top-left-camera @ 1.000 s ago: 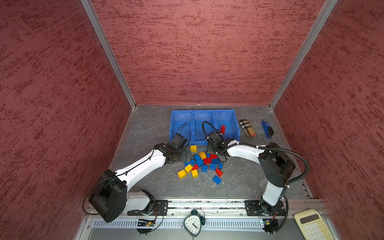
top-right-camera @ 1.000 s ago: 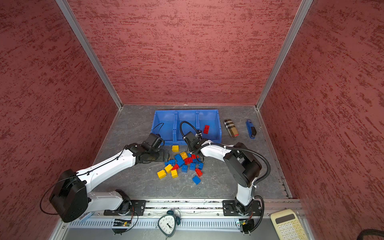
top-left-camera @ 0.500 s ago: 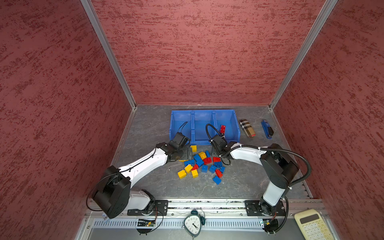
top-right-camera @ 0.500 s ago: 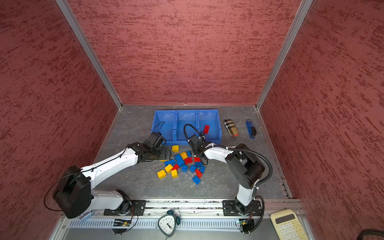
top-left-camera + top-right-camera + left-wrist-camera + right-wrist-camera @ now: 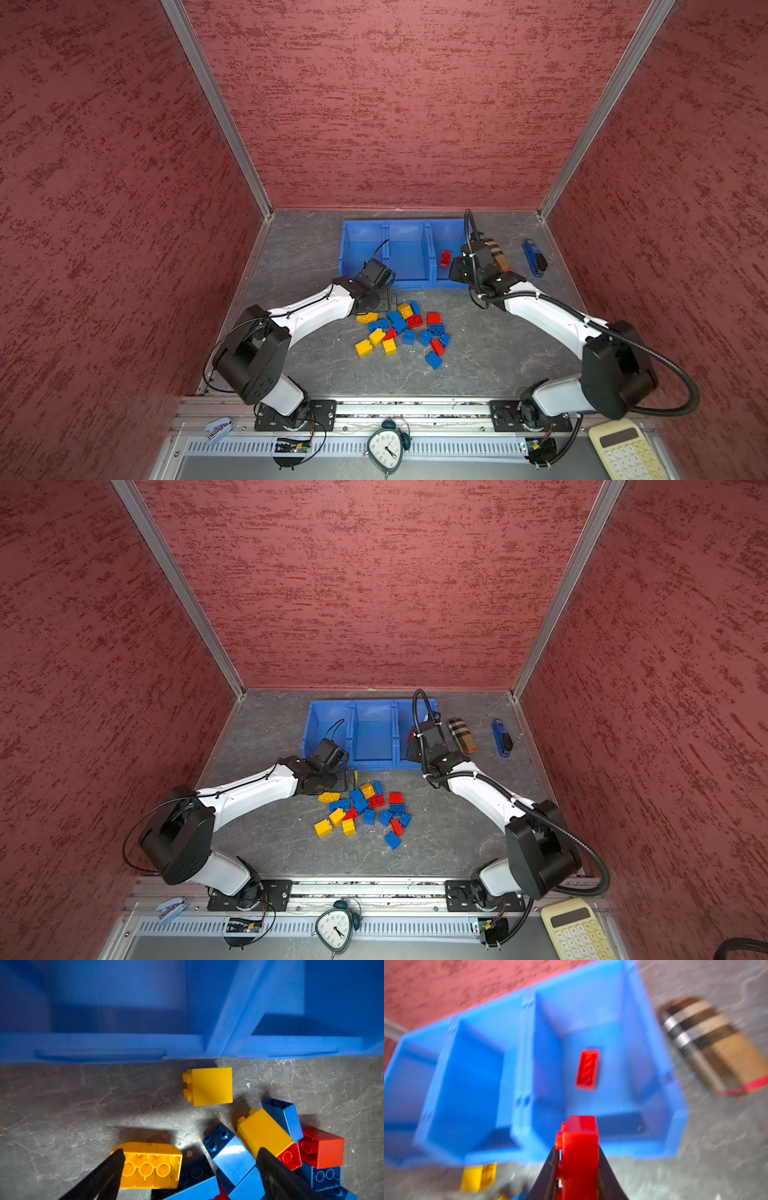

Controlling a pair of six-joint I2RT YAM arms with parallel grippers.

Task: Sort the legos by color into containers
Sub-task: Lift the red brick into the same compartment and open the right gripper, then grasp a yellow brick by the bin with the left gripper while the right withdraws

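The right gripper (image 5: pixel 577 1155) is holding a red lego brick (image 5: pixel 580 1138) tightly between its closed jaws. The brick is sticking out beyond the fingertips, with its studs pointing to one side. In both top views this gripper is hanging over the front wall of the right-end compartment of the blue containers (image 5: pixel 361 235), just beside the plaid cylindrical case (image 5: pixel 462 735). A second red brick (image 5: pixel 445 258) is lying inside that same compartment. The right wrist view is blurred, so I cannot tell finer details there.

The left gripper (image 5: pixel 190 1152) is standing wide open and low over the grey bench (image 5: pixel 311 257). It is at the left edge of the pile of legos (image 5: pixel 399 326), between the pile and the front wall of the containers. Nothing is sitting between its jaws. In the left wrist view one finger (image 5: pixel 108 1172) is right against a yellow curved brick (image 5: pixel 150 1165). This brick is lying upside down and showing its hollow underside. I cannot tell if they are really touching. A single yellow brick (image 5: pixel 209 1086) is lying on its side near the containers, apart from the pile.

The other legos, red, yellow and blue, are lying loose on the bench in front of the containers. A blue stapler (image 5: pixel 534 257) is lying to the right of the plaid case.
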